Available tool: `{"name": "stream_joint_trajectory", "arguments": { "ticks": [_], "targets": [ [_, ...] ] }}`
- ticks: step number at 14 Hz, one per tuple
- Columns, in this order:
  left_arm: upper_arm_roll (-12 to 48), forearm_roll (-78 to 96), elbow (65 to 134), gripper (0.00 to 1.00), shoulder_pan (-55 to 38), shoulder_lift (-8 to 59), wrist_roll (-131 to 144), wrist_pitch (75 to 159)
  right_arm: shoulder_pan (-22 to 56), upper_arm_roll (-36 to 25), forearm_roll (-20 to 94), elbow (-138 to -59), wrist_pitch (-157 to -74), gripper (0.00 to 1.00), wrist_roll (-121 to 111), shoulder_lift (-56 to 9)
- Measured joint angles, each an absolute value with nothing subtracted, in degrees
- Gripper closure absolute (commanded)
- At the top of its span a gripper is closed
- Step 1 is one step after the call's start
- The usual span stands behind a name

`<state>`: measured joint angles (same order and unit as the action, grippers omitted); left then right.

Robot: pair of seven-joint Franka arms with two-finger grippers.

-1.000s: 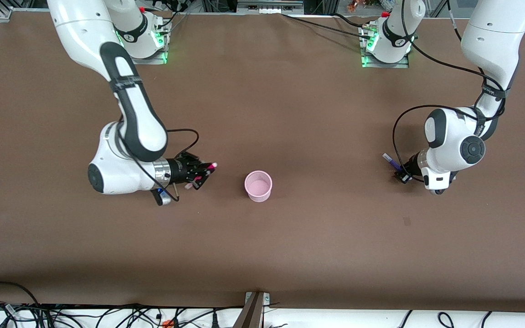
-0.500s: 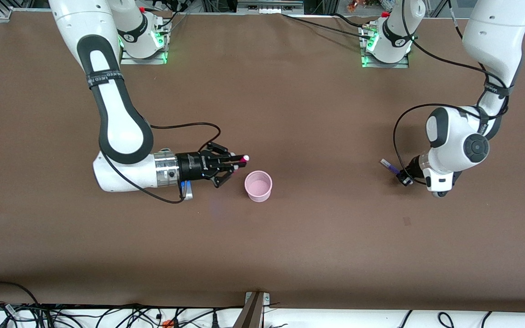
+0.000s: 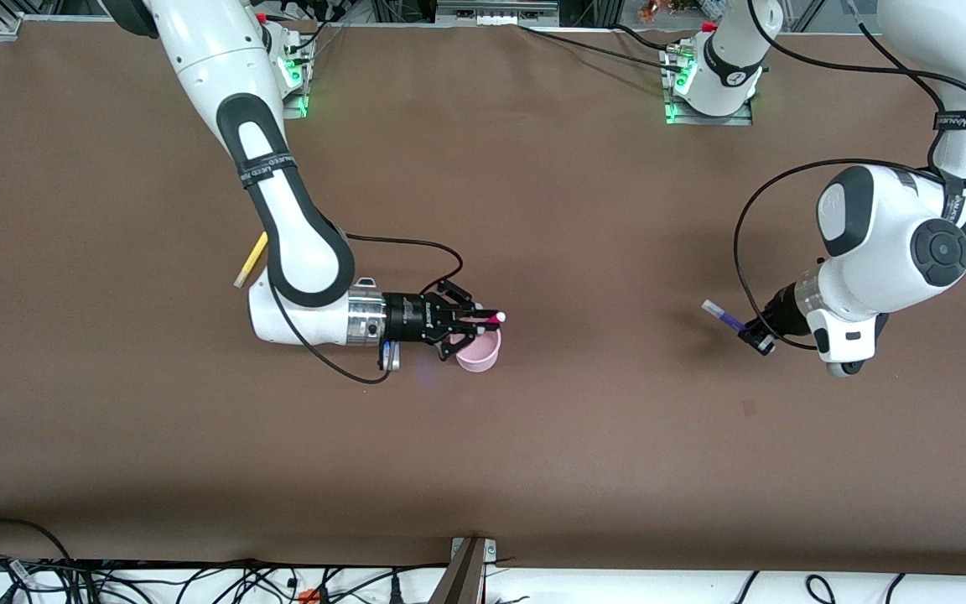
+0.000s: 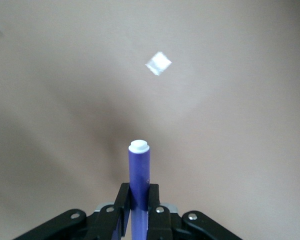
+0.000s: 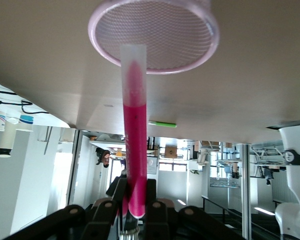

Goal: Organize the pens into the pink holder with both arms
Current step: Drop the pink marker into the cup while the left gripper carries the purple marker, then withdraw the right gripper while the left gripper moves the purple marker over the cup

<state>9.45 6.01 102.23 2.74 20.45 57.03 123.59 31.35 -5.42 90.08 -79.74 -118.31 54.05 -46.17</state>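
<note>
My right gripper (image 3: 481, 322) is shut on the magenta-pink pen (image 3: 490, 318) and holds it level over the pink holder (image 3: 477, 358). In the right wrist view the pen (image 5: 134, 150) points at the holder's mesh bottom from the gripper (image 5: 136, 194). My left gripper (image 3: 754, 336) is shut on the dark purple pen (image 3: 720, 316) well above the table toward the left arm's end; the left wrist view shows the pen (image 4: 139, 172) between the fingers of the gripper (image 4: 138, 199). The yellow pen (image 3: 251, 258) lies on the table beside the right arm. The green pen (image 5: 162, 123) shows only in the right wrist view.
The brown table (image 3: 584, 210) stretches between the two arms. A small pale patch (image 4: 158, 63) lies on the table ahead of the left gripper. Cables and a bracket (image 3: 470, 570) run along the table edge nearest the front camera.
My right arm has swung toward the holder with the magenta-pink pen, which now hangs over it, and has uncovered the yellow pen. My left arm has risen with the purple pen.
</note>
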Motion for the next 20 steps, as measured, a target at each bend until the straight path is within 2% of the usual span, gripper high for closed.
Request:
{"name": "stream_joint_trajectory", "arguments": {
  "ticks": [1,2,3,4,9,12,14,16,20],
  "targets": [
    [10.17,6.01,100.82,1.00,2.19,20.49,59.62,123.53,31.64,-5.28,90.35,-79.25,-119.07,1.00,54.05,-46.57],
    [10.56,6.01,99.86,1.00,1.58,20.52,61.38,123.44,31.83,-5.25,90.39,-78.97,-119.36,0.85,54.05,-46.86],
    [10.64,6.01,99.28,1.00,0.80,20.56,62.47,123.32,31.91,-5.25,90.39,-78.90,-119.53,0.28,53.74,-47.17],
    [10.66,5.94,99.04,1.00,-0.02,20.64,63.51,123.27,31.92,-5.25,90.39,-78.89,-119.65,0.00,52.83,-47.61],
    [10.67,4.52,95.51,1.00,-3.57,21.27,73.15,123.30,31.63,-6.09,89.35,-77.93,-119.83,0.00,49.62,-48.42],
    [10.69,2.99,91.72,1.00,-7.66,22.34,80.46,123.30,30.77,-8.54,76.29,-76.08,-118.65,0.00,49.19,-45.83],
    [10.72,-1.22,89.71,1.00,-11.27,23.87,85.59,123.50,29.50,-11.18,64.86,-75.69,-114.36,0.00,46.83,-42.44],
    [10.70,-7.01,88.60,1.00,-15.27,25.80,93.73,127.07,27.98,-14.67,55.75,-75.67,-108.09,0.00,35.61,-39.18],
    [10.59,-21.46,86.53,1.00,-21.81,29.75,111.90,130.40,26.73,-26.12,46.14,-75.70,-96.54,0.00,19.40,-35.60]
  ]
}}
